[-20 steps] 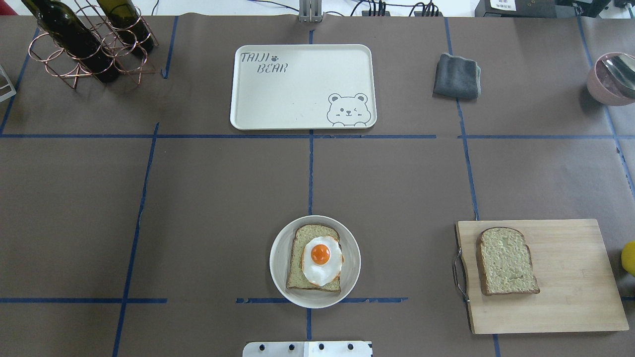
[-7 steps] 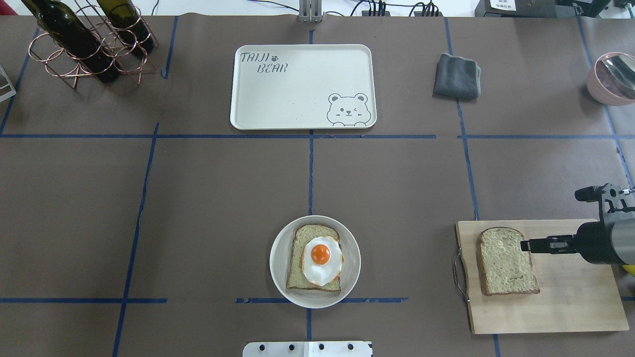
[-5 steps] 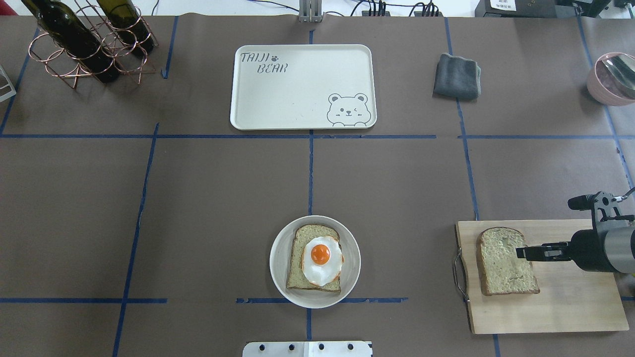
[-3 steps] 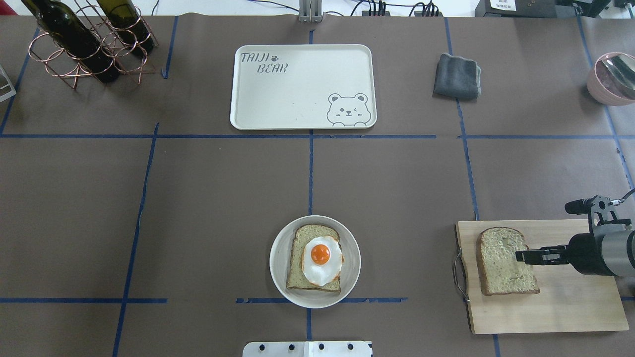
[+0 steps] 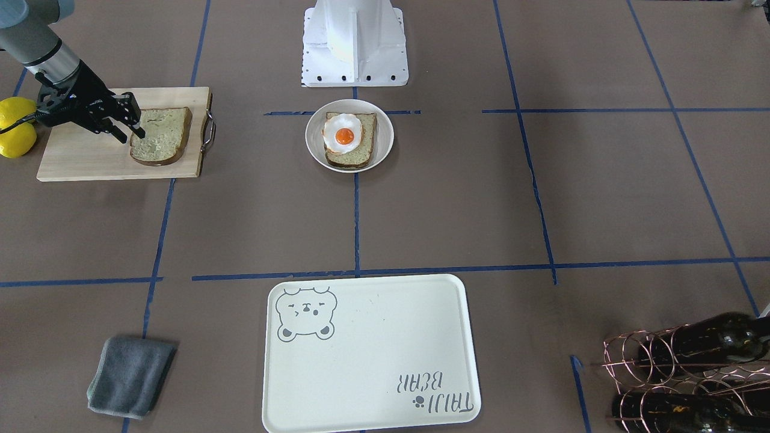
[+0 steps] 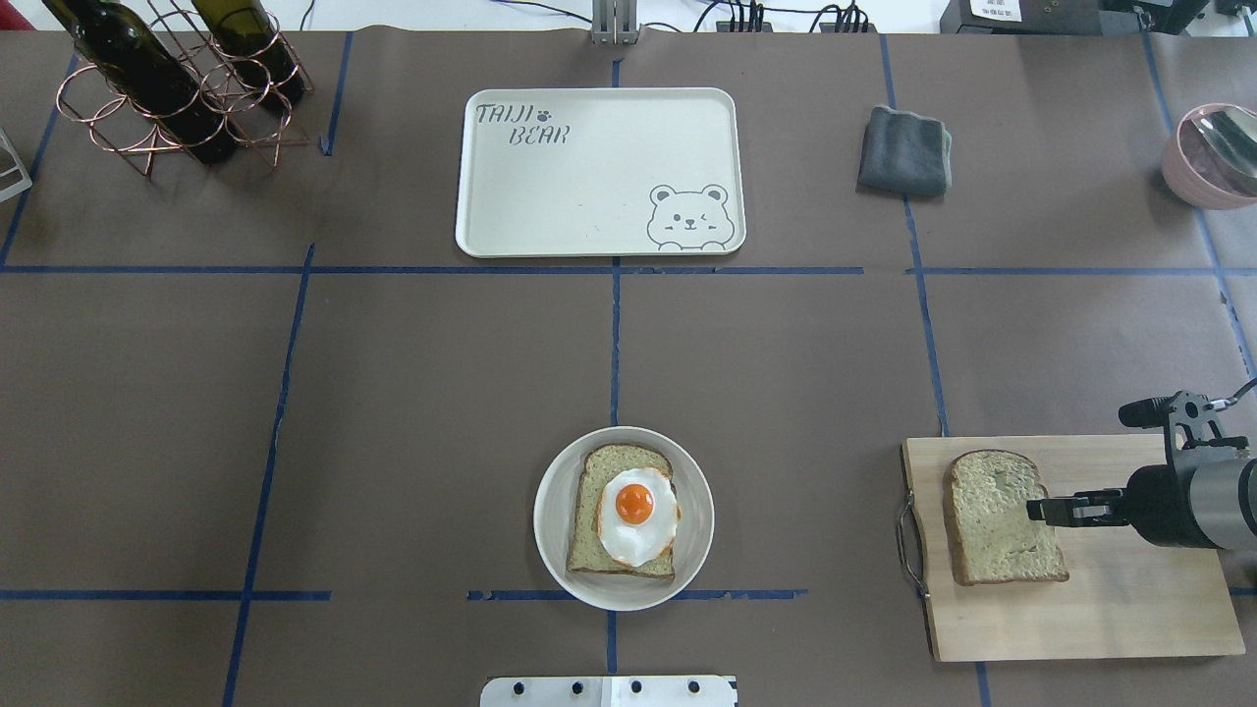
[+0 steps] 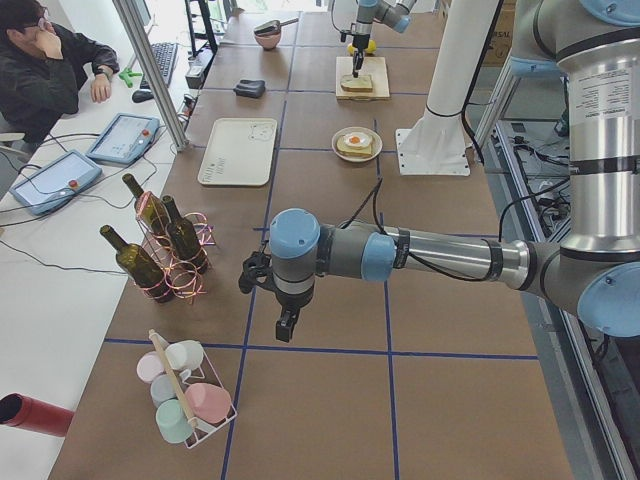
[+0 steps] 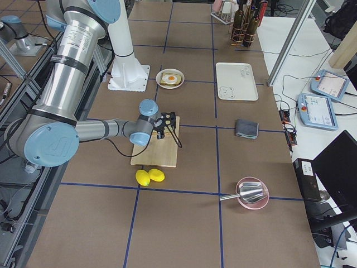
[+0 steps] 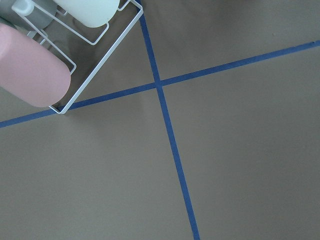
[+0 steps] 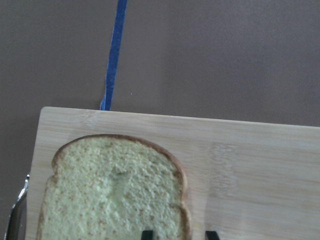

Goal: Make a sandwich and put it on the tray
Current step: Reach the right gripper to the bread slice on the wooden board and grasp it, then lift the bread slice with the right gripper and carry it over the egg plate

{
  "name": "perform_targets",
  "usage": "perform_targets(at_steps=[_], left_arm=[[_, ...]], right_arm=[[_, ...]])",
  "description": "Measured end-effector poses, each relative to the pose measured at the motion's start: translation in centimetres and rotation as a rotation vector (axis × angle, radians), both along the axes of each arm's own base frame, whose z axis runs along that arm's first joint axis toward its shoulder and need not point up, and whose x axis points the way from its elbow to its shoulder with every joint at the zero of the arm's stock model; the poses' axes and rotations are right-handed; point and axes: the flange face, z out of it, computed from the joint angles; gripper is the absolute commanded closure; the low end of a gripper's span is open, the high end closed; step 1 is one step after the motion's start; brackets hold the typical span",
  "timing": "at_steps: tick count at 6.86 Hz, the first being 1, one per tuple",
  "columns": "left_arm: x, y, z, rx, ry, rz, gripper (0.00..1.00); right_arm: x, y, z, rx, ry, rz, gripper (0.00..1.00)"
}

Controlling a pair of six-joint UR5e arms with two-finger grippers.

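Finds the right gripper (image 6: pixel 1033 510), out of view at first, now over the cutting board (image 6: pixel 1129 599). Has its fingers half closed astride the loose bread slice (image 6: pixel 992 530)'s crust, drawn back a touch. Leaves egg (image 6: pixel 636 516) on the other slice (image 6: pixel 589 555) in the white dish (image 6: pixel 552 520), and the tray (image 6: pixel 589 187), unmoved. The left gripper (image 7: pixel 284 335) is empty; cannot tell whether it is open or closed.

A brown paper-covered table (image 6: pixel 393 393) carries a grid of blue tape lines (image 6: pixel 616 334); a white bench (image 7: pixel 60 235) borders its far edge.

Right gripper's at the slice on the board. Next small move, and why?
Probably ease down and close: the right gripper is half closed, its fingers straddling the crust edge of the bread slice, which lies flat on the cutting board.
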Motion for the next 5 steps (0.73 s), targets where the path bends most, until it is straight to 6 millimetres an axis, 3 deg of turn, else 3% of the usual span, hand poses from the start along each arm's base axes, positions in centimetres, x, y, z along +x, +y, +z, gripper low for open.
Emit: perform_targets(at_steps=[1, 5], left_arm=[[-0.09, 0.01, -0.03, 0.001, 0.0, -0.002, 0.0], [-0.41, 0.11, -0.42, 0.009, -0.001, -0.009, 0.0]], right_arm=[[-0.05, 0.0, -0.03, 0.0, -0.001, -0.001, 1.0], [0.01, -0.05, -0.66, 0.005, -0.012, -0.001, 1.0]])
